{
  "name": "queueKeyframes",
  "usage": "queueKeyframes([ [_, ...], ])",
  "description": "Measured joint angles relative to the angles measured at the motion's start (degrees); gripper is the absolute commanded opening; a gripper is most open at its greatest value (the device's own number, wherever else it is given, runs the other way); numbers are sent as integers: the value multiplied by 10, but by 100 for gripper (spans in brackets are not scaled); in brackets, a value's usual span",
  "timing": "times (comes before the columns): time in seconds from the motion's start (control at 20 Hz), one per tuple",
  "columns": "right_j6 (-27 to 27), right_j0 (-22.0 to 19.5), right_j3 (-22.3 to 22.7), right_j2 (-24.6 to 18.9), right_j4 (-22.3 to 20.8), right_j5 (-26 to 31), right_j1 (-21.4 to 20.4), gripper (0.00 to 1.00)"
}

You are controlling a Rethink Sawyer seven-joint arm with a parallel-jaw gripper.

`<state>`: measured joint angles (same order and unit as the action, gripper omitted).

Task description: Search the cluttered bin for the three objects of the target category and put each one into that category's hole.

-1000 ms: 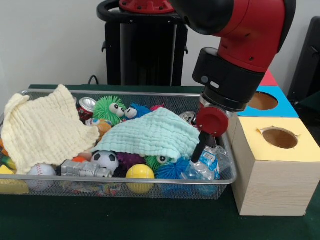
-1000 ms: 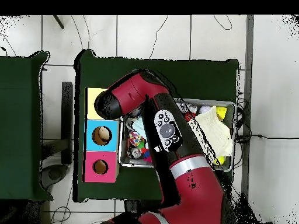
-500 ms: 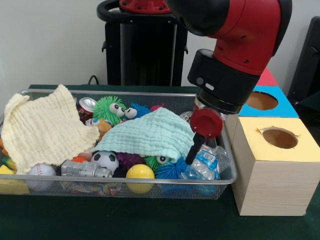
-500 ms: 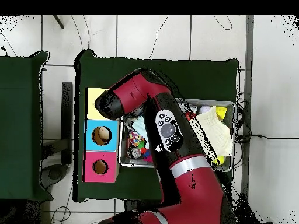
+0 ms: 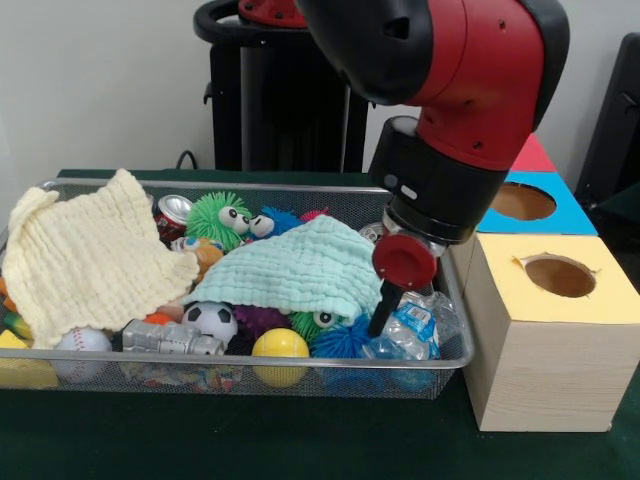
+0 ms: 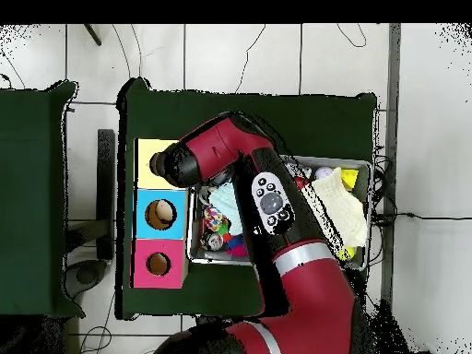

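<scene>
The wire bin is packed with toys. A mint cloth covers its middle and a pale yellow cloth its left end. My gripper hangs at the bin's right end, at the mint cloth's right edge, just left of a crumpled water bottle and above a blue spiky ball. I see nothing held. A yellow ball, a soccer ball and a baseball lie along the front. In the overhead view the arm hides the gripper.
Three boxes with round holes stand right of the bin: yellow-topped, blue, pink. A green fuzzy toy and a can lie at the back. A silver toy lies in front.
The arm has swung leftward in the front view and dipped a little, carrying the gripper from the bin's right wall toward the mint cloth's edge. Bin contents look unmoved.
</scene>
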<state>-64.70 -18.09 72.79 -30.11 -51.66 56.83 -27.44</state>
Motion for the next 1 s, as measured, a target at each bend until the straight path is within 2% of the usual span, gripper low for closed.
queueKeyframes([
  [0.75,0,-18,0,0,20,0,6,100],
  [1.0,0,-27,0,-2,52,5,3,100],
])
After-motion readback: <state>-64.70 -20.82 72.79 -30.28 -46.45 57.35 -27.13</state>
